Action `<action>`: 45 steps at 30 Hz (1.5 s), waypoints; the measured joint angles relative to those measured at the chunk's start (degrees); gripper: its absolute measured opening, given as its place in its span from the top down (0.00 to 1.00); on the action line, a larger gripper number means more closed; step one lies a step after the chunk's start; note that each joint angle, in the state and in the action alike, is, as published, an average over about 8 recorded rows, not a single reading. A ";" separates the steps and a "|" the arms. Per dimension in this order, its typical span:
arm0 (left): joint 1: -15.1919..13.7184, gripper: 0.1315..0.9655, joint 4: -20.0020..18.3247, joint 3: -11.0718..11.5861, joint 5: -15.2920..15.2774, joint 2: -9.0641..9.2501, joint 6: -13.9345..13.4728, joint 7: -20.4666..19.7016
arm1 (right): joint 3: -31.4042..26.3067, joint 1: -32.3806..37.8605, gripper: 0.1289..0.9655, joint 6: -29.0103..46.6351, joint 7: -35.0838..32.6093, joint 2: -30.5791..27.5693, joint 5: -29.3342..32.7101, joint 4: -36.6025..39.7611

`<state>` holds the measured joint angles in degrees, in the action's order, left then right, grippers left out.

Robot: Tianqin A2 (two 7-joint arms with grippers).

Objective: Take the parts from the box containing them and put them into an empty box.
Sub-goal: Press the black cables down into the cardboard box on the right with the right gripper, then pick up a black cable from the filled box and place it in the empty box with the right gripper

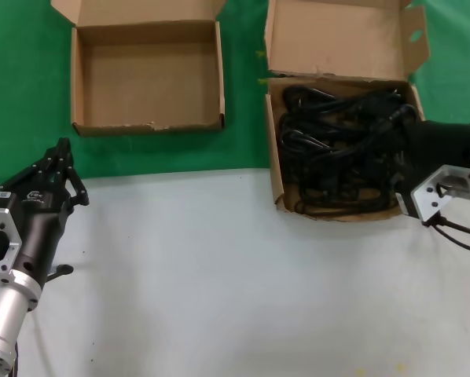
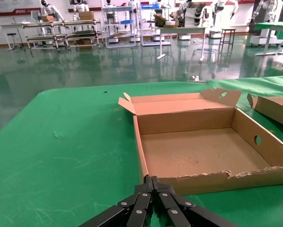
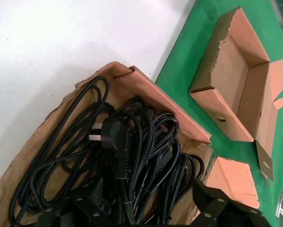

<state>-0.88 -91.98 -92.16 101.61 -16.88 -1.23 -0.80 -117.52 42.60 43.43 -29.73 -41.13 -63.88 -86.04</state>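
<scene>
Right gripper [image 1: 404, 145] hangs over the near right part of the full box [image 1: 276, 157], its fingers spread wide above the cords and holding nothing; in the right wrist view the two finger ends straddle the heap without yet closing on it. Directly beneath lie the power cords [image 3: 122, 156], thin black leads coiled into loose bundles and piled on one another, with one plug [image 3: 114, 134] on top showing its metal pins. They fill most of the box, whose tall lid flap [image 1: 337, 35] stands open at the back.

By the look of them the cords are light, limp and springy: a loop taken alone would likely trail and drag its neighbours, since the bundles overlap and may be tangled. The better hold is probably across the thick middle of a coil, where several strands run together, or on the stiff plug body, which gives the fingers something firm.

Across the green mat [image 1: 243, 78], well apart on the robot's left, sits the empty box [image 1: 219, 78], shallow, with a ragged front edge and nothing inside.

Left gripper [image 1: 50, 169] waits over the white worktop [image 1: 219, 275], clenched and pointing toward that empty box.
</scene>
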 joint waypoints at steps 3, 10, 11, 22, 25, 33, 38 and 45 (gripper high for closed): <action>0.00 0.96 0.00 0.00 0.00 0.00 0.00 0.00 | -0.28 0.41 0.32 0.14 0.01 0.47 0.49 0.65; 0.00 0.98 0.00 0.00 0.00 0.00 0.00 0.00 | -0.75 0.93 0.49 0.83 0.64 0.98 1.60 1.34; 0.00 0.98 0.00 0.00 0.00 0.00 0.00 0.00 | -0.79 0.95 0.53 0.89 0.71 1.01 1.73 1.38; 0.00 0.98 0.00 0.00 0.00 0.00 0.00 0.00 | -1.05 0.87 0.79 1.10 0.99 1.23 2.71 1.46; 0.00 0.98 0.00 0.00 0.00 0.00 0.00 0.00 | -1.07 0.78 0.82 1.18 1.06 1.19 2.90 1.29; 0.00 0.98 0.00 0.00 0.00 0.00 0.00 0.00 | -0.01 1.48 0.89 2.67 3.67 0.38 3.79 -1.97; 0.00 0.98 0.00 0.00 0.00 0.00 0.00 0.00 | 1.19 4.25 0.92 5.47 7.29 0.22 3.48 -6.16; 0.00 0.98 0.00 0.00 0.00 0.00 0.00 0.00 | 0.41 12.14 0.94 9.44 10.95 4.45 2.57 -8.04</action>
<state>-0.88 -91.98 -92.16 101.61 -16.88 -1.23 -0.80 -117.11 54.74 52.88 -18.78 -36.67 -61.32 -94.09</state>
